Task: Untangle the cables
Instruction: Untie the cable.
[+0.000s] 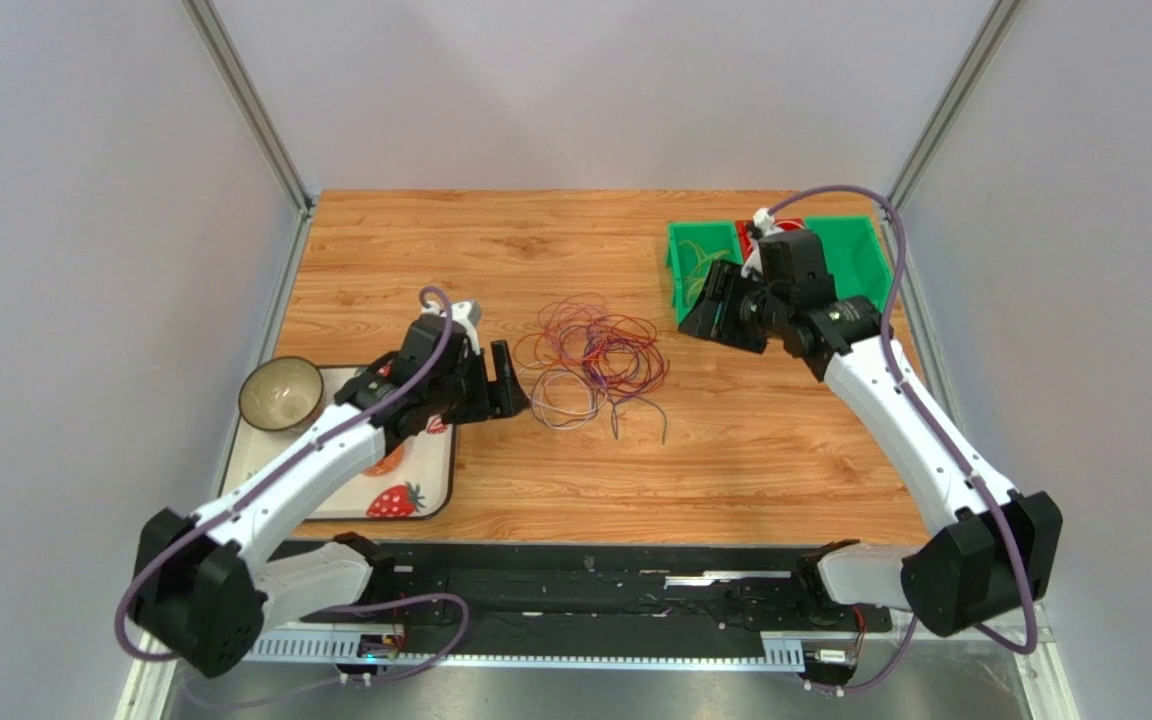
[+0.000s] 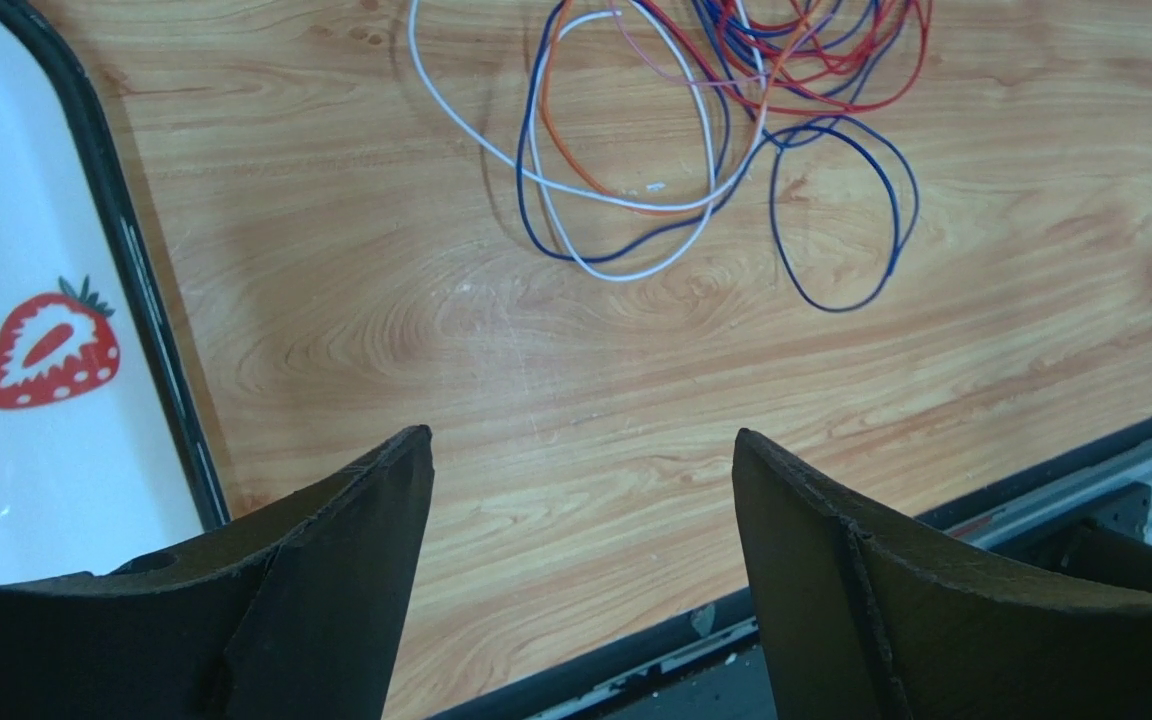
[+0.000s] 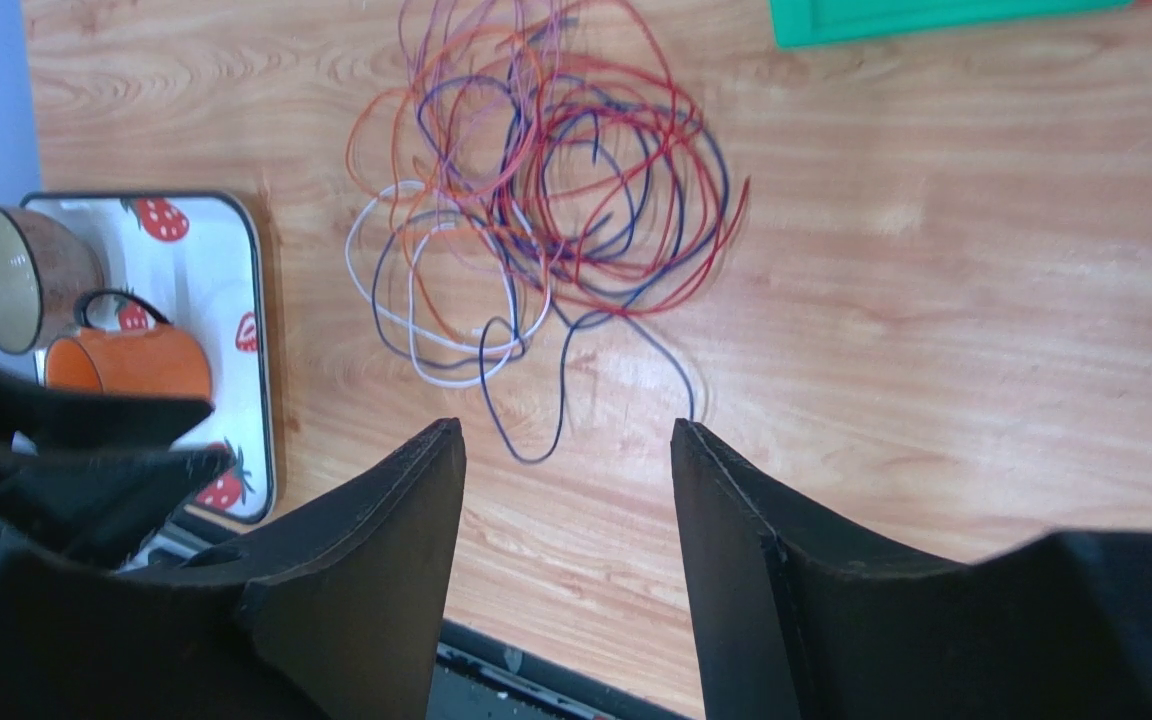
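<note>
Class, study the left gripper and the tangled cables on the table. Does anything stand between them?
Nothing visible does. Only bare wooden table lies between the open left gripper and the cables; the strawberry tray sits off to its side.

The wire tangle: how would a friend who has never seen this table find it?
Start at the wooden table and look near its middle, between the strawberry tray on the left and the green box at the far right. There lies the wire tangle, a loose heap of thin red, blue, white and orange loops; its neighbours are both solid containers.
</note>
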Robot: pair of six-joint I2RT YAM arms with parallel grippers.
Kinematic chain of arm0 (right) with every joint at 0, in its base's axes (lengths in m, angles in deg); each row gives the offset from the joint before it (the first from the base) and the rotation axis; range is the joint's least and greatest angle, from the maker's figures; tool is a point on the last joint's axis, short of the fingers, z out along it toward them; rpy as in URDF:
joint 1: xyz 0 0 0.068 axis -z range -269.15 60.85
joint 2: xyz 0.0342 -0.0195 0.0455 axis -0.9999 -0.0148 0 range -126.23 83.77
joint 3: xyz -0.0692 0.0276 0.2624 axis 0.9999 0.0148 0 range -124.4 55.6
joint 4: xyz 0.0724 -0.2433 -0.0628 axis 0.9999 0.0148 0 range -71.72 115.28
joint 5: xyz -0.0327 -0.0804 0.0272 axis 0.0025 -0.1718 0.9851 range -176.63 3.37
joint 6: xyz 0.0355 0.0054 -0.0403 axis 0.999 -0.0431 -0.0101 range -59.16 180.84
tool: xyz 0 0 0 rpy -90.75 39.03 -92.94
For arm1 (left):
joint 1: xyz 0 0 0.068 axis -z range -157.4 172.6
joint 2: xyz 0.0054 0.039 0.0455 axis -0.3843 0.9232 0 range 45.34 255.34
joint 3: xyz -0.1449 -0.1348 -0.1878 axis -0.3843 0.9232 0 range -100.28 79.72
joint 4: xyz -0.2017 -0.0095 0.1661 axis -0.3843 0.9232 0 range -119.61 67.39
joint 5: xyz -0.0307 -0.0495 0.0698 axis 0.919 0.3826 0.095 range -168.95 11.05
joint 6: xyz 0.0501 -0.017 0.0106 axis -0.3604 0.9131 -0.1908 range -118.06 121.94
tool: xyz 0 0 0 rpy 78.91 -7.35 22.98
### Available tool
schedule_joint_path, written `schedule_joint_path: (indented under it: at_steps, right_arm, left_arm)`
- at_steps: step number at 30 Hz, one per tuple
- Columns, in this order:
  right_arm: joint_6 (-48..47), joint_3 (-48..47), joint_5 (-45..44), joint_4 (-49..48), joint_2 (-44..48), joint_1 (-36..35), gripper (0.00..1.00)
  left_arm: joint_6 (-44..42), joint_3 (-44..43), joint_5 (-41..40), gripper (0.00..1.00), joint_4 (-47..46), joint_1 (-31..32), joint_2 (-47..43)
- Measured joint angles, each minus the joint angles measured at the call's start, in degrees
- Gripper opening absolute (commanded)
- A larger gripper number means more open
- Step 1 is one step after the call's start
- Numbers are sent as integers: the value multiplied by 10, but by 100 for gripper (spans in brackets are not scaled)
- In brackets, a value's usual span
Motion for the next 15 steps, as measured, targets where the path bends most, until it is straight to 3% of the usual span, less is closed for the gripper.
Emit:
schedule_joint_path:
  at_steps: [6,11,15]
  right_arm:
    - [34,88,-7,-25,59,-37,57]
    - [51,142,-16,-52,63,-73,57]
    - [61,201,-15,-71,67,-95,57]
  left_arm:
    - [-6,-81,-11,76,-21,0,123]
    - [-36,-161,-17,67,-36,0,212]
    - [-62,-205,-11,66,-47,0,284]
